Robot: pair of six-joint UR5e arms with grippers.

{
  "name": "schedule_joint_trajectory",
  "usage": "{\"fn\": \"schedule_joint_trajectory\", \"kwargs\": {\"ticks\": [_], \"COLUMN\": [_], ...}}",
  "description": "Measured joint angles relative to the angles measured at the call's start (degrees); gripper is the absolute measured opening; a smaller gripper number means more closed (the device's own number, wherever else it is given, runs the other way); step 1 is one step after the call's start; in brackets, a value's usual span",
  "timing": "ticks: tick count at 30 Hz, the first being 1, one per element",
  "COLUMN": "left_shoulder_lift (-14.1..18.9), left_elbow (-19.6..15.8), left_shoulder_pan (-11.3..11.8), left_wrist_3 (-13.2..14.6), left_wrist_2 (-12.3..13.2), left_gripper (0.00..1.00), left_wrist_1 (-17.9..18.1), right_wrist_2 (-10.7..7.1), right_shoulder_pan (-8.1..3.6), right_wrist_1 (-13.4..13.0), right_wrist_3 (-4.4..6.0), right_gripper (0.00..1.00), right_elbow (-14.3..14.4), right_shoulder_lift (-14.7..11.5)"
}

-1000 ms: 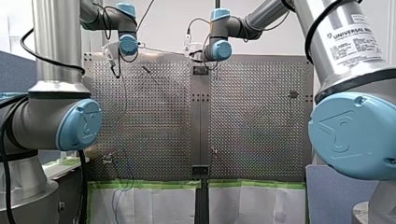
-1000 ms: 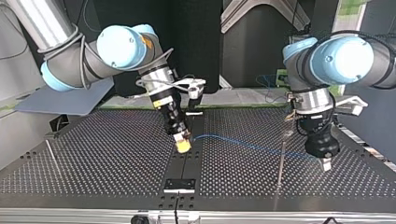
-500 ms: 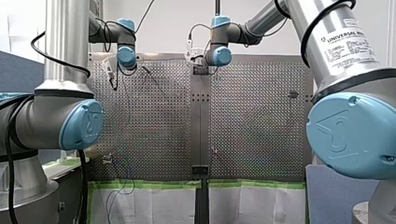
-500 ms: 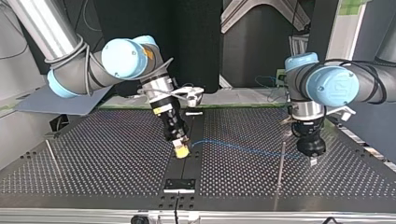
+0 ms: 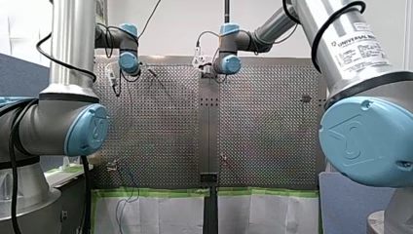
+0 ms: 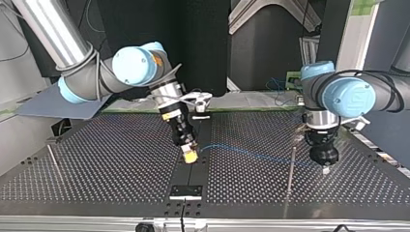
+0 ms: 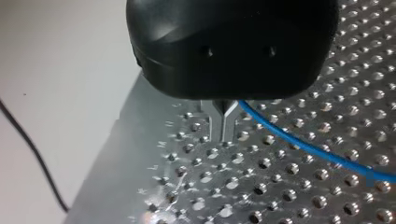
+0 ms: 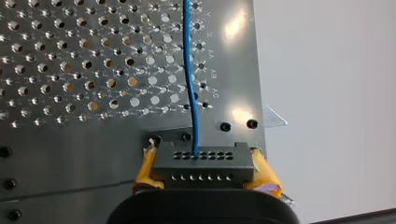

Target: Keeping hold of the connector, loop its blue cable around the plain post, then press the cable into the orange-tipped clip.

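In the top view my right gripper [image 6: 189, 155] with yellow pads hovers low over the table's centre strip. The right wrist view shows it shut on a grey connector block [image 8: 203, 163] held between the yellow pads [image 8: 147, 170]. The blue cable [image 8: 189, 79] leaves the connector and runs ahead over the perforated plate. It stretches as a blue cable [image 6: 251, 153] towards the top view's right, to my black left gripper [image 6: 325, 169]. That gripper's metal fingers [image 7: 223, 126] are shut, with the blue cable [image 7: 299, 144] coming out beside them. A thin metal post [image 6: 290, 176] stands just beside my left gripper.
A second thin post [image 6: 54, 162] stands at the top view's far left. A small black plate [image 6: 186, 191] sits on the centre strip [image 6: 193, 169] near the table's front edge. Green tape [image 5: 156, 192] lines the table edge in the front view.
My left gripper has moved towards the top view's left, closer to the thin post, taking the cable's end with it. My right gripper has dropped slightly and stayed shut on the connector.
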Motion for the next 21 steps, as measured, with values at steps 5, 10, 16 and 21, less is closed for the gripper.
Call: {"fn": "schedule_joint_trajectory", "kwargs": {"ticks": [5,10,16,21], "left_shoulder_lift": [-1.08,-2.39,-3.2,-4.25], "left_elbow": [0.87,2.32,2.56,2.47], "left_shoulder_pan": [0.52,1.13,1.4,1.27], "left_wrist_3": [-0.9,-1.44,-2.09,-2.46], "left_wrist_2": [2.67,4.11,4.9,5.21], "left_gripper": [0.0,0.0,0.0,0.0], "left_wrist_1": [0.56,-0.11,-0.04,-0.14], "right_wrist_2": [-0.1,-0.1,0.31,1.47], "right_shoulder_pan": [0.05,0.22,0.05,0.13], "right_wrist_1": [-0.42,-0.56,-0.53,-0.51], "right_wrist_3": [-0.01,-0.13,-0.32,-0.99], "right_gripper": [0.02,0.02,0.02,0.02], "right_elbow": [-0.72,-1.93,-3.27,-3.46], "right_shoulder_lift": [1.58,3.16,5.5,7.38]}}
